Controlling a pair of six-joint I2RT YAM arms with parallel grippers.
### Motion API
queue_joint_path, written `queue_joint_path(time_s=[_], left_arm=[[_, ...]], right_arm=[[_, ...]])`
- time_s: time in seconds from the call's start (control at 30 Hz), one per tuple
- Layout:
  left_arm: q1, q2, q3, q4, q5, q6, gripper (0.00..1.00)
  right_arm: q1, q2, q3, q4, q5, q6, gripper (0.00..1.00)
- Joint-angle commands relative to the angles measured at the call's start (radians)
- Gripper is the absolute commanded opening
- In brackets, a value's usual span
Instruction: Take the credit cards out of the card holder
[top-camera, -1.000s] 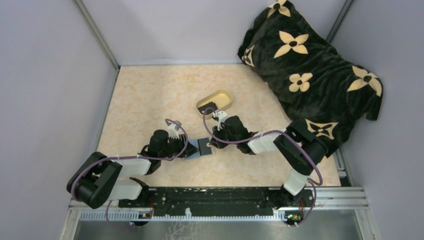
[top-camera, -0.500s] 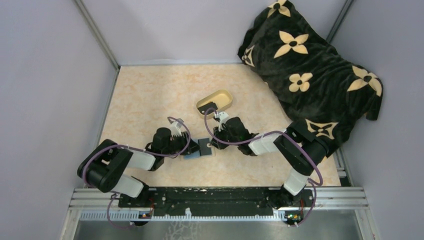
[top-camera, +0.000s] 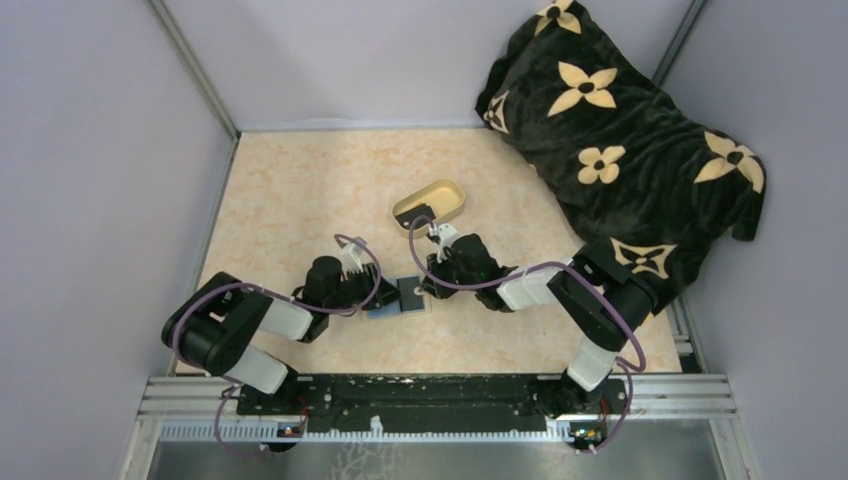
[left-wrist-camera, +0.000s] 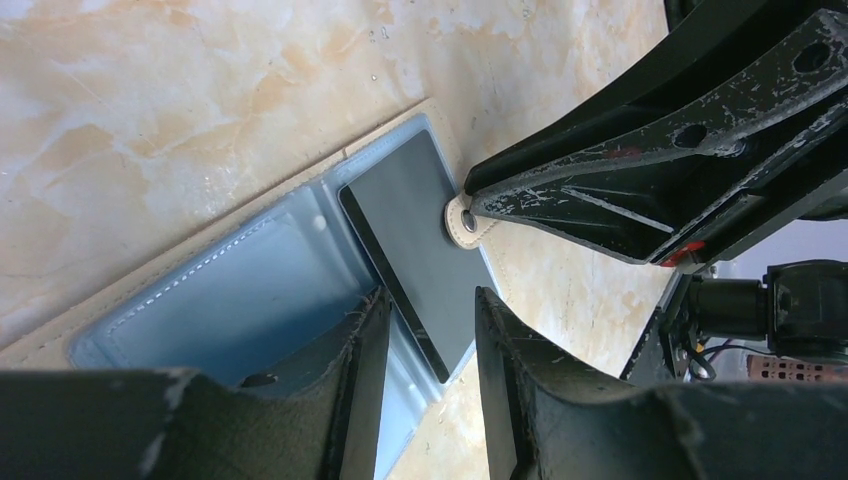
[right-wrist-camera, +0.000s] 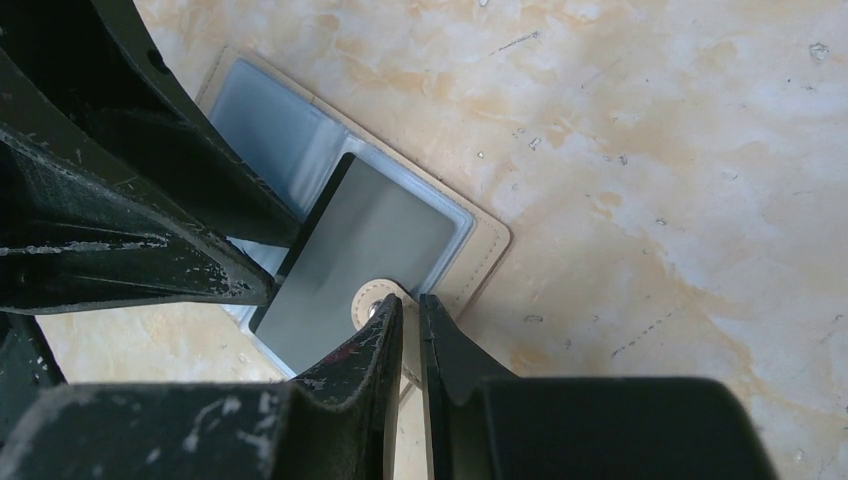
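Note:
The card holder (top-camera: 384, 311) lies open on the table, blue-grey inner faces (left-wrist-camera: 240, 295) up. One black credit card (left-wrist-camera: 420, 225) sits in its right-hand pocket, also seen in the right wrist view (right-wrist-camera: 365, 255). My left gripper (left-wrist-camera: 430, 330) is open, its fingers straddling the near corner of that card. My right gripper (right-wrist-camera: 408, 312) is shut on the holder's tan closing tab (left-wrist-camera: 461, 221), pinning it over the card's far edge. Another black card (top-camera: 419, 212) rests in the oval cream dish (top-camera: 447, 194).
The dish stands just behind my right gripper (top-camera: 427, 287). A black blanket with cream flowers (top-camera: 620, 130) covers the back right corner. Grey walls enclose the table on the left, back and right.
The left arm's elbow has swung to the right and the left gripper has edged closer over the holder. The right gripper has not moved.

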Motion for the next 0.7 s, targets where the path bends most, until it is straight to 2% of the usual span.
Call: queue_joint_path(time_s=[0.0,0.33,0.67], left_arm=[[-0.002,0.045,-0.017,0.083,0.038,-0.026,0.43],[-0.002,0.197,-0.040,0.345,0.057,-0.181,0.42],[-0.001,0.250,-0.042,0.434,0.016,-0.306,0.34]], right_arm=[[0.005,-0.003,-0.004,0.003,-0.016,0.006,0.12],[0.005,-0.008,-0.016,0.007,-0.016,0.006,0.12],[0.004,-0.005,-0.035,0.034,-0.026,0.018,0.12]])
